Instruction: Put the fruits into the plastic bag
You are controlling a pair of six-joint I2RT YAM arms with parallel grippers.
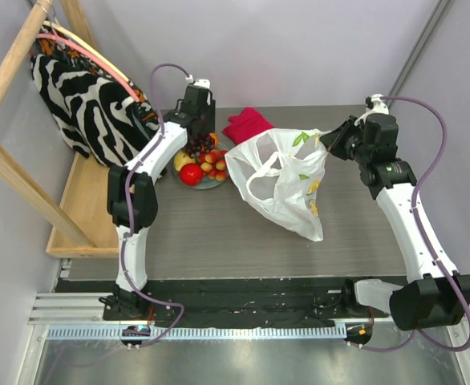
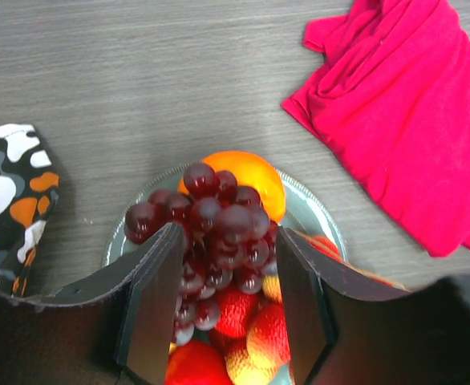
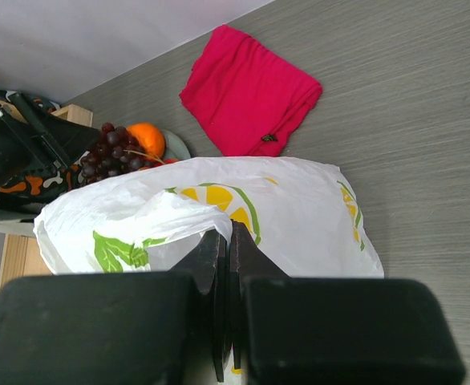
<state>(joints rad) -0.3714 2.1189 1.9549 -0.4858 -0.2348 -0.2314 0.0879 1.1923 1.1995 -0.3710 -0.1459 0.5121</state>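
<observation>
**At bag and plate: grapes about to be picked**

Nearest us, the plastic bag [image 1: 287, 180] slumps, its rim pinched tight in the right gripper [image 3: 225, 241], we judge to hold the mouth up. Beyond, the left gripper [image 2: 228, 237] stands half-open astride the grape bunch [image 2: 219, 220] on the plate [image 2: 313, 206]; no firm grip shows.

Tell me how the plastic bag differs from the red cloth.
The plastic bag is white with lemon prints; the red cloth is plain. The bag is pinched by the right gripper; the cloth lies untouched. The bag looks larger. Both are soft and crumpled, on the table.
</observation>
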